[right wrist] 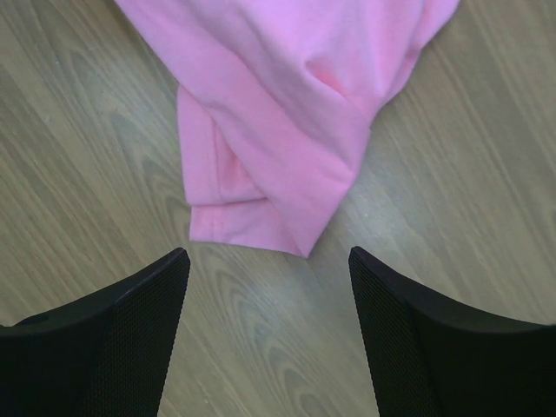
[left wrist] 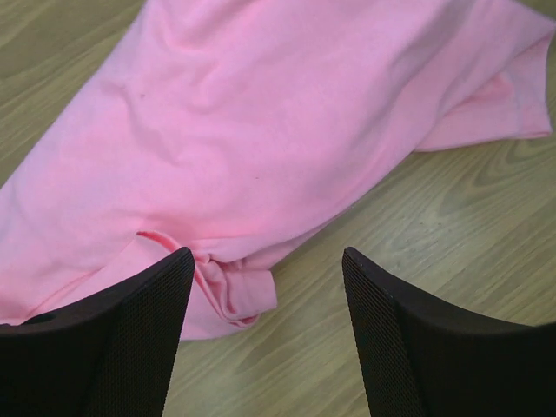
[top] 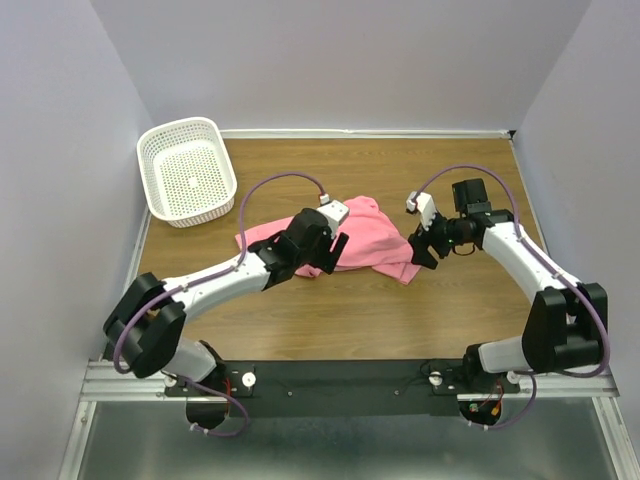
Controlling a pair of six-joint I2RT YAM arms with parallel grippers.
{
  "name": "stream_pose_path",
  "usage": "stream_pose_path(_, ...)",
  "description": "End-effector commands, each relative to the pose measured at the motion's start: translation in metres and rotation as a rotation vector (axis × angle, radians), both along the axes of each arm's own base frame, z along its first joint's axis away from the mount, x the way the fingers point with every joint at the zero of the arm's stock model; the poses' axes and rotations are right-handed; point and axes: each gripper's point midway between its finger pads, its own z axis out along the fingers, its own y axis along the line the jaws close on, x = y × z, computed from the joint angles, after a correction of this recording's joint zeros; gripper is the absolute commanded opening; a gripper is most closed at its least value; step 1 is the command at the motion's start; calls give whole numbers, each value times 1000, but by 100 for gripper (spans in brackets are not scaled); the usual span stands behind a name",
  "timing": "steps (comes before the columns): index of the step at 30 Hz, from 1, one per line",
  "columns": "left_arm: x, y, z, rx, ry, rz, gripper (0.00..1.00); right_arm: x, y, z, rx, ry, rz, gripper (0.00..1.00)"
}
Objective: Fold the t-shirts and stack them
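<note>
A crumpled pink t-shirt [top: 372,238] lies in a heap at the middle of the wooden table. My left gripper [top: 330,252] hangs open over its left part. In the left wrist view the cloth [left wrist: 261,130] fills the top and a bunched fold lies by the left finger [left wrist: 130,339]; nothing is between the jaws. My right gripper [top: 424,250] is open just right of the shirt. In the right wrist view a folded corner of the shirt [right wrist: 278,165] lies ahead of the open fingers [right wrist: 434,347], over bare wood.
A white perforated basket [top: 187,170] stands empty at the table's back left corner. Purple-grey walls close in the table on the left, back and right. Cables loop above both arms.
</note>
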Motion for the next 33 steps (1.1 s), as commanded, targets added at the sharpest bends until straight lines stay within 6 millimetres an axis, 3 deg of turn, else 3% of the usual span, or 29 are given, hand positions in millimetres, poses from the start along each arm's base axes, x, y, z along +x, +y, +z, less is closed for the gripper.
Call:
stream_pose_path(1, 11, -9, -9, 130, -32, -116, 77, -5, 12, -7, 80, 45, 61, 81)
stream_pose_path(6, 18, -1, -25, 278, -23, -162, 72, -1, 12, -12, 88, 67, 58, 80)
stream_pose_path(8, 14, 4, -42, 343, 12, -193, 69, 1, 10, -15, 93, 78, 49, 80)
stream_pose_path(10, 10, 7, -56, 403, 53, -228, 59, 4, 7, -17, 101, 92, 30, 80)
stream_pose_path(14, 5, 16, -75, 505, 80, -243, 57, 8, 1, -18, 112, 99, 7, 80)
stream_pose_path(22, 13, 23, -82, 590, 52, -211, 56, 6, -1, -20, 125, 110, 4, 80)
stream_pose_path(25, 21, 21, -79, 603, 34, -190, 44, 5, 0, -21, 124, 115, 5, 79)
stream_pose_path(28, 26, 18, -74, 596, 18, -177, 17, 4, 0, -23, 125, 119, 4, 79)
stream_pose_path(29, 29, 17, -71, 593, 7, -169, 0, 4, -1, -23, 122, 119, 5, 79)
stream_pose_path(33, 27, 12, -53, 538, -30, -179, 0, 10, -8, -27, 87, 121, -39, 77)
